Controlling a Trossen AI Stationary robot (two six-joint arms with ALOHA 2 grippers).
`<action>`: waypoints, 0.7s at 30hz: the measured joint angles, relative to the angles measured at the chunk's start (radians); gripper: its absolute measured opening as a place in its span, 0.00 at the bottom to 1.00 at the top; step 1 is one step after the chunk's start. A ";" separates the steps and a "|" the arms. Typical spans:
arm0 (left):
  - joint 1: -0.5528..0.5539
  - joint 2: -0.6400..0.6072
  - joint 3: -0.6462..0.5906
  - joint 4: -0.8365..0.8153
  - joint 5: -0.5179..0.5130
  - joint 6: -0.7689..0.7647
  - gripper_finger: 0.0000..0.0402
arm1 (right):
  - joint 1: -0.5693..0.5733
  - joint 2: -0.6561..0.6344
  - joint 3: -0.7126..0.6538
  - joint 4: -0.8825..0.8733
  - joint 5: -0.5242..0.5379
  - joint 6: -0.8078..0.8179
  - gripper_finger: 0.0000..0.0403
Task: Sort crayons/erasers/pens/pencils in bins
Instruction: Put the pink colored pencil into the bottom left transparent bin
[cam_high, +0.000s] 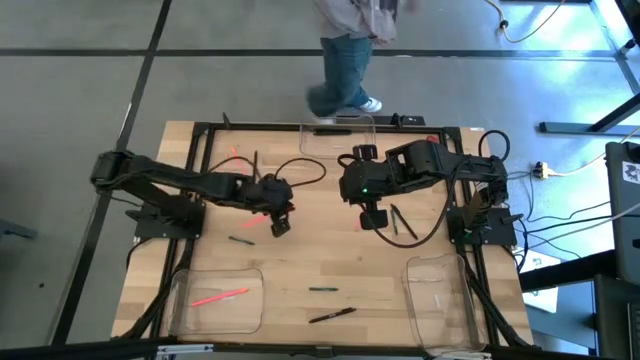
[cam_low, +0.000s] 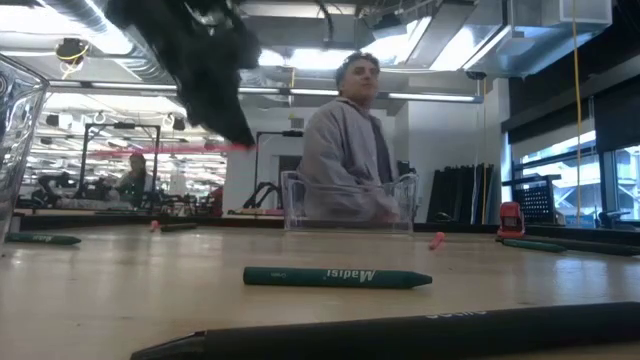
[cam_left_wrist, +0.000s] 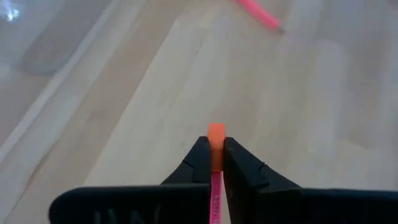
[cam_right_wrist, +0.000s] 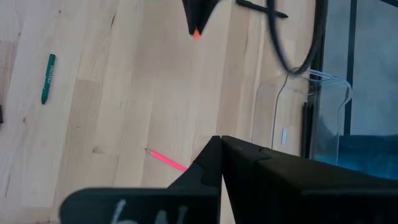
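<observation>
My left gripper hangs over the middle of the table, shut on a pink pencil with an orange eraser end. My right gripper hangs shut and empty to its right, higher up. Another pink pencil lies flat in the near left bin. Two more clear bins stand at the near right and far middle. Lying on the table are green crayons, a black pen and a pink pencil. My left gripper pinches the pink pencil between its two fingers just behind the orange eraser end, which sticks out past the fingertips. The pencil lies along the fingers and runs back between them. The fingers slant down at the table, and the pencil is lifted clear of it.
A black pen and a green crayon lie under my right arm, and a pink pencil and a dark stick lie at the far left. A person stands beyond the far bin. Bare wood shows between the two near bins.
</observation>
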 joint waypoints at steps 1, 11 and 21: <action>-0.010 -0.031 0.000 -0.017 0.001 0.000 0.02 | 0.000 0.000 0.000 0.000 0.000 0.000 0.02; -0.176 -0.273 0.001 -0.073 0.021 -0.129 0.02 | 0.000 0.000 0.000 0.010 0.000 -0.002 0.02; -0.446 -0.329 0.002 -0.076 0.025 -0.351 0.02 | 0.000 0.000 0.000 0.012 0.000 -0.001 0.02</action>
